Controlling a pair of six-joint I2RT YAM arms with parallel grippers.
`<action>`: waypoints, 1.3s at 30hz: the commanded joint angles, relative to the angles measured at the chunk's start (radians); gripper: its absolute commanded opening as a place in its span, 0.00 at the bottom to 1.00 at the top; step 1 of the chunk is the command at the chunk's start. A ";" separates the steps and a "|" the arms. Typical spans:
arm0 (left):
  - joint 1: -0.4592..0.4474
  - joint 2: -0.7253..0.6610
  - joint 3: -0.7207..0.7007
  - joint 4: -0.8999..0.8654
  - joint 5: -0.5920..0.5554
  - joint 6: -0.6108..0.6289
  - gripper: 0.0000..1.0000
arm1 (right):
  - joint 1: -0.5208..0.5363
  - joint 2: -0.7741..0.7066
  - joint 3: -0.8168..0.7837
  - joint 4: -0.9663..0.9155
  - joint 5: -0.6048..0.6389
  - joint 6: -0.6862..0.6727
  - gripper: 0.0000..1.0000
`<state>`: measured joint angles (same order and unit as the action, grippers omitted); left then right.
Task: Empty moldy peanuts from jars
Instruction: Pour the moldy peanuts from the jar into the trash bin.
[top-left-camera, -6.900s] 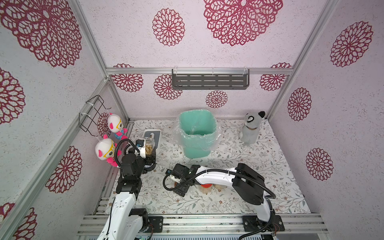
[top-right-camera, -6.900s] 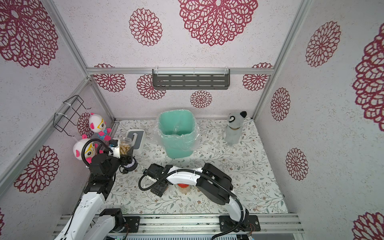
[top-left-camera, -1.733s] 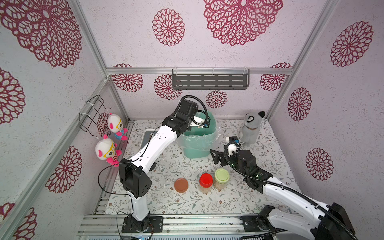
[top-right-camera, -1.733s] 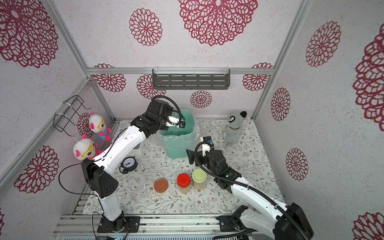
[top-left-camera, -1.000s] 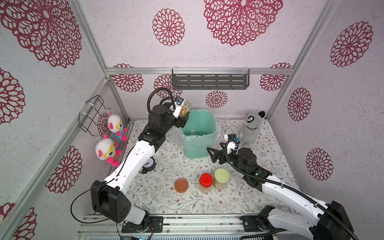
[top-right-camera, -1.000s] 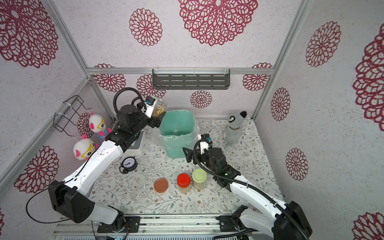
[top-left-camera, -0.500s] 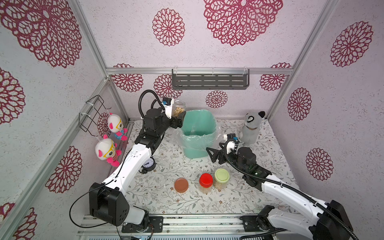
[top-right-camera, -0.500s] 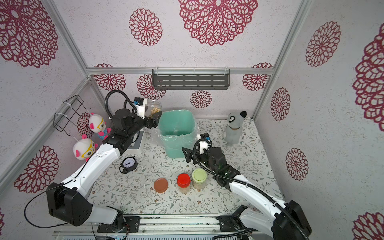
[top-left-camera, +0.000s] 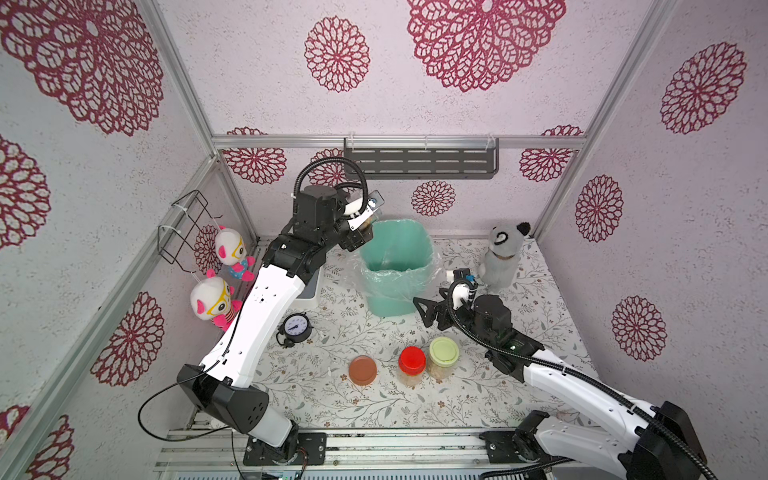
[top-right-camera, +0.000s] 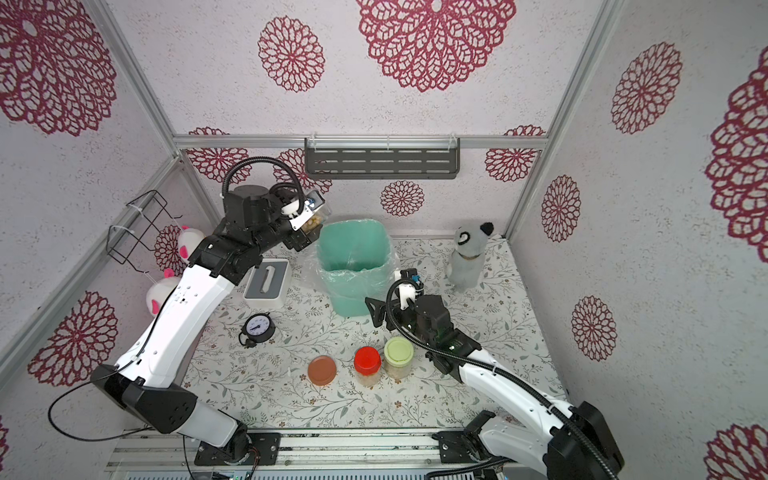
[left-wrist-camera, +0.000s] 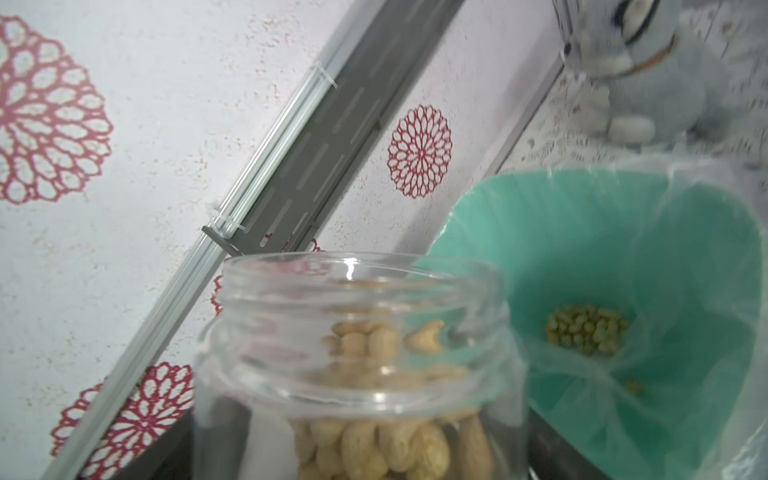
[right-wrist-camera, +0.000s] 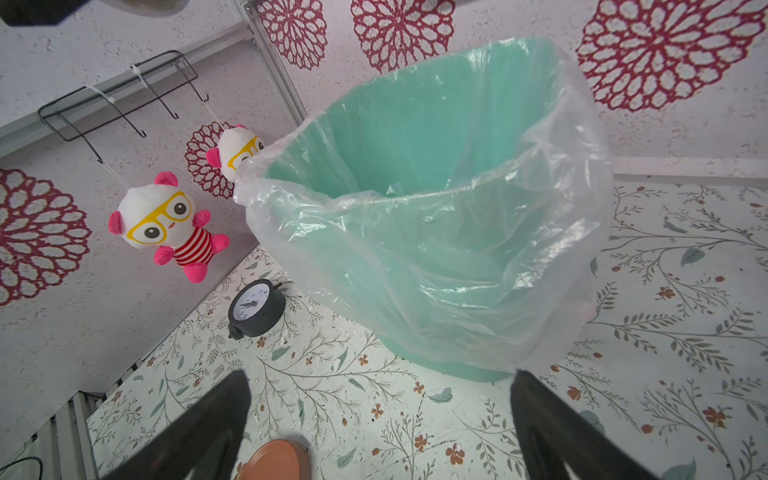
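Left gripper (top-left-camera: 359, 230) clamps the open jar (top-right-camera: 313, 221) just beside the rim of the mint-green bin (top-left-camera: 390, 291).

The lidless clear jar is partly filled with tan peanuts (left-wrist-camera: 374, 444); a small heap of kernels (left-wrist-camera: 586, 334) already lies on the bin's floor, under a clear liner (right-wrist-camera: 478, 257) folded over the rim. The right gripper (right-wrist-camera: 380, 376) hangs empty, jaws spread wide, near the bin's front wall. Nearer the arm bases stand two lidded jars, red (top-left-camera: 412, 360) and pale green (top-left-camera: 444, 351), with a brown lid (top-left-camera: 363, 370) flat beside them. A clock (top-left-camera: 295, 328) and grey plush (top-left-camera: 503, 257) sit well apart.
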<state>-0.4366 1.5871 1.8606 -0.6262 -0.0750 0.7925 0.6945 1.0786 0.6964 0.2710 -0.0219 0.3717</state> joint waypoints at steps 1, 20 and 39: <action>-0.036 0.040 0.070 -0.077 -0.099 0.328 0.00 | -0.004 -0.035 0.018 0.008 0.028 0.012 0.99; -0.124 0.219 0.148 0.087 -0.268 1.101 0.00 | -0.004 -0.043 0.000 0.028 0.030 -0.019 0.99; -0.138 0.184 0.025 0.125 -0.212 1.214 0.00 | -0.004 -0.047 -0.033 0.058 0.028 -0.019 0.99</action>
<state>-0.5652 1.8233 1.8736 -0.5823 -0.2974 1.9240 0.6945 1.0485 0.6571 0.2741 -0.0036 0.3649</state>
